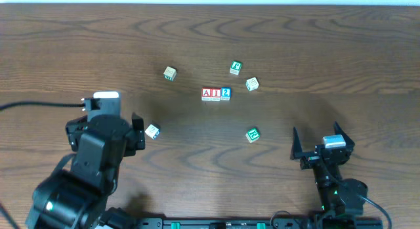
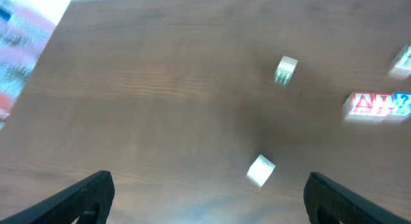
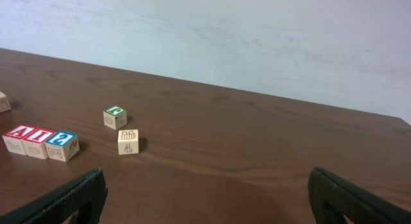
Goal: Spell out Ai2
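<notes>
Three cubes stand touching in a row at the table's middle: the red "A" cube [image 1: 207, 94] [image 3: 15, 138] [image 2: 363, 104], the red "I" cube [image 1: 216, 94] [image 3: 38, 142] [image 2: 383, 104] and the blue "2" cube [image 1: 226, 93] [image 3: 63, 145] [image 2: 402, 103]. My left gripper [image 1: 138, 134] [image 2: 209, 201] hangs open at the near left, nothing between its fingers. My right gripper [image 1: 318, 138] [image 3: 205, 198] stands open at the near right, also empty, well apart from the row.
A pale cube [image 1: 152, 130] [image 2: 261, 170] lies just right of the left gripper. Another pale cube [image 1: 170, 73] [image 2: 285, 70] sits farther back. Green-lettered cubes [image 1: 235, 67] [image 1: 252, 134] [image 3: 115, 117] and a pale one [image 1: 252, 84] [image 3: 128, 142] lie around the row.
</notes>
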Tool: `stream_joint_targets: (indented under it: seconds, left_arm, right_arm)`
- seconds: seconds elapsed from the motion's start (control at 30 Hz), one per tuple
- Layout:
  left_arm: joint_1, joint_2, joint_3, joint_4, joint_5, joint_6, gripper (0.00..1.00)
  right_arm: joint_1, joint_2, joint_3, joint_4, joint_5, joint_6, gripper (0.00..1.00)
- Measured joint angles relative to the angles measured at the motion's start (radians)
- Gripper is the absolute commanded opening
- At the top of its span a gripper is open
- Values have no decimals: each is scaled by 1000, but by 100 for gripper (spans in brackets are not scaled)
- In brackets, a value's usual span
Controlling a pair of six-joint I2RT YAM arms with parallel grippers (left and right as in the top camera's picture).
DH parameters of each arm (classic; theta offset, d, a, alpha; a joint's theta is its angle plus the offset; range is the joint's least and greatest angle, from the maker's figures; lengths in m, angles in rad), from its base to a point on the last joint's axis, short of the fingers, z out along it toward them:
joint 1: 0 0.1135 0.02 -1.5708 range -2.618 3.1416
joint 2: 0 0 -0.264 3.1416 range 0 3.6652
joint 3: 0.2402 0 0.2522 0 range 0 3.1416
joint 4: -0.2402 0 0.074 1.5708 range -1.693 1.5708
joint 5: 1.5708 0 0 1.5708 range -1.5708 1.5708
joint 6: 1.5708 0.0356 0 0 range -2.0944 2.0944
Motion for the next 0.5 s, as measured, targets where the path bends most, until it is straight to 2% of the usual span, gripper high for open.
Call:
stream_joint_targets:
  seconds: [0.23,0.37,0.5]
  left_arm:
    - [49,-325,-418,518,34,31,95]
    - [94,-486,-670,866,102,117,95]
    - [140,-595,-815,1006,196,184,95]
  right_arm:
    - [0,0,0,1,1,0,99]
    - [0,-2,0,-1,1,0,99]
    - [0,-2,0,0,1,0,99]
